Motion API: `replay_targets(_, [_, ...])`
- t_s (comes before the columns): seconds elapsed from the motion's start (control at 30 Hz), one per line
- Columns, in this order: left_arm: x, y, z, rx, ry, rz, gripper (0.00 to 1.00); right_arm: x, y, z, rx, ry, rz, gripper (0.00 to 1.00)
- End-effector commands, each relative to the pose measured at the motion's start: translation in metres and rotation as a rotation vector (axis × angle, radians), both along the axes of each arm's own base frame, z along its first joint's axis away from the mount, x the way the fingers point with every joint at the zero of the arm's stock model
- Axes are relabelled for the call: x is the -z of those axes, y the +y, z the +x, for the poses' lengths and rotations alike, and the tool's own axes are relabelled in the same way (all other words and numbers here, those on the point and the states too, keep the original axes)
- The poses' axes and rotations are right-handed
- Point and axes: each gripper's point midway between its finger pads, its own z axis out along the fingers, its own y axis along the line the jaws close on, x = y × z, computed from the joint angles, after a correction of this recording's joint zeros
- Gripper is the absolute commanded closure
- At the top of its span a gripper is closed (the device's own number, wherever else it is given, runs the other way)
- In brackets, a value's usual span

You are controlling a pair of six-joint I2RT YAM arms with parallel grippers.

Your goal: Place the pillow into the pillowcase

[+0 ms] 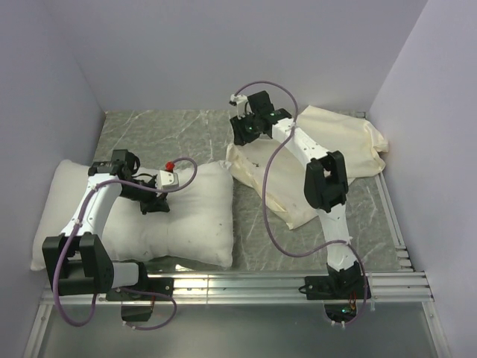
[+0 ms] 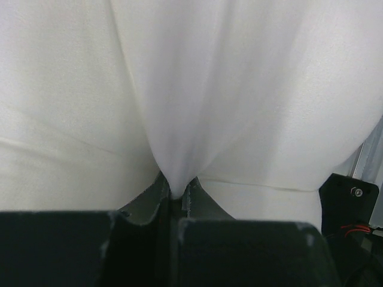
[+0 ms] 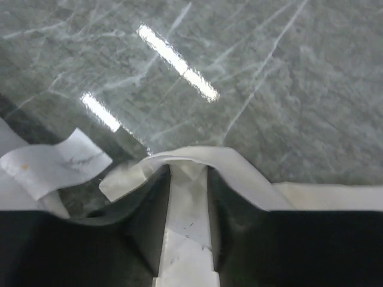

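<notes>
The left end effector [image 2: 178, 192] is clenched on a pinch of pillow [image 1: 195, 218] fabric. In the left wrist view a white fold rises from between the closed jaws and fans out above them. The pillow lies flat on the counter [image 1: 171, 133], under and around this end effector. Most of its bulk extends to the end effector's left and towards the arm bases, and its right edge is well to the right of the grip point. The right end effector [image 3: 187, 171] is released, with its jaws standing apart. A strip of cream pillowcase [image 1: 350, 145] hem lies in the gap between them, and the hem edge curls over the fingertips [image 3: 157, 179]; no pinch on the fabric can be seen. In the overhead view this end effector sits at the far left corner of the pillowcase. The rest of the case is spread rumpled on the counter to its right and back along the right arm, and its lower corner reaches towards the near edge. A small white label [image 3: 55, 162] is just left of the right end effector, and ahead of the jaws there is bare green-veined counter with light glare. The pillow is wholly outside the pillowcase. The two lie side by side, with their nearest edges close together between the two end effectors.
</notes>
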Motion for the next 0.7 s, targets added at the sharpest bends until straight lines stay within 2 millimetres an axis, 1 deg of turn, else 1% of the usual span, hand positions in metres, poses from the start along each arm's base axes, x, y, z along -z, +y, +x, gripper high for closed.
replay_targets(0.0, [0.012,0.018,-0.014,0.01,0.043,0.095,1.0,-0.008,0.018,0.002,-0.011,0.045,0.053,0.55])
replay_targets(0.03, [0.011,0.018,-0.014,0.011,0.041,0.094,1.0,-0.011,0.008,-0.002,0.002,0.054,0.033,0.44])
replay_targets(0.07, [0.007,0.017,-0.014,0.015,0.037,0.09,1.0,-0.013,-0.002,-0.005,0.021,0.048,0.005,0.41])
replay_targets(0.1, [0.005,0.016,-0.013,0.015,0.03,0.083,1.0,-0.022,-0.017,-0.022,0.031,0.045,-0.004,0.38])
replay_targets(0.13, [0.004,0.015,-0.013,0.019,0.024,0.077,1.0,-0.026,-0.028,-0.028,0.047,0.033,-0.018,0.32])
replay_targets(0.17, [0.003,0.015,-0.012,0.021,0.019,0.076,1.0,-0.028,-0.043,-0.031,0.064,0.003,-0.067,0.32])
replay_targets(0.2, [0.003,0.014,-0.013,0.028,0.016,0.076,1.0,-0.027,-0.055,-0.049,0.065,0.012,-0.102,0.32])
replay_targets(0.23, [0.003,0.014,-0.012,0.029,0.014,0.073,1.0,-0.023,-0.063,-0.058,0.062,0.027,-0.132,0.34])
replay_targets(0.3, [0.004,0.013,-0.013,0.04,0.019,0.071,1.0,-0.004,-0.083,-0.09,0.024,0.102,-0.216,0.37])
replay_targets(0.33, [0.005,0.014,-0.013,0.04,0.024,0.072,1.0,0.003,-0.089,-0.099,0.012,0.12,-0.24,0.37])
replay_targets(0.37, [0.004,0.013,-0.013,0.046,0.02,0.072,1.0,0.009,-0.094,-0.108,-0.013,0.133,-0.261,0.37])
replay_targets(0.4, [0.004,0.013,-0.013,0.048,0.022,0.073,1.0,0.019,-0.099,-0.122,-0.028,0.163,-0.274,0.37])
replay_targets(0.47, [0.003,0.013,-0.012,0.047,0.018,0.07,1.0,0.027,-0.102,-0.132,-0.046,0.182,-0.289,0.35])
replay_targets(0.5, [0.003,0.013,-0.011,0.047,0.015,0.071,1.0,0.033,-0.1,-0.139,-0.065,0.206,-0.283,0.34])
replay_targets(0.57, [0.002,0.013,-0.011,0.045,0.013,0.069,1.0,0.04,-0.097,-0.146,-0.083,0.234,-0.283,0.33])
replay_targets(0.6, [0.002,0.013,-0.011,0.045,0.011,0.069,1.0,0.047,-0.094,-0.15,-0.098,0.253,-0.291,0.33])
replay_targets(0.67, [0.001,0.012,-0.01,0.043,0.013,0.066,1.0,0.055,-0.091,-0.153,-0.111,0.258,-0.305,0.33])
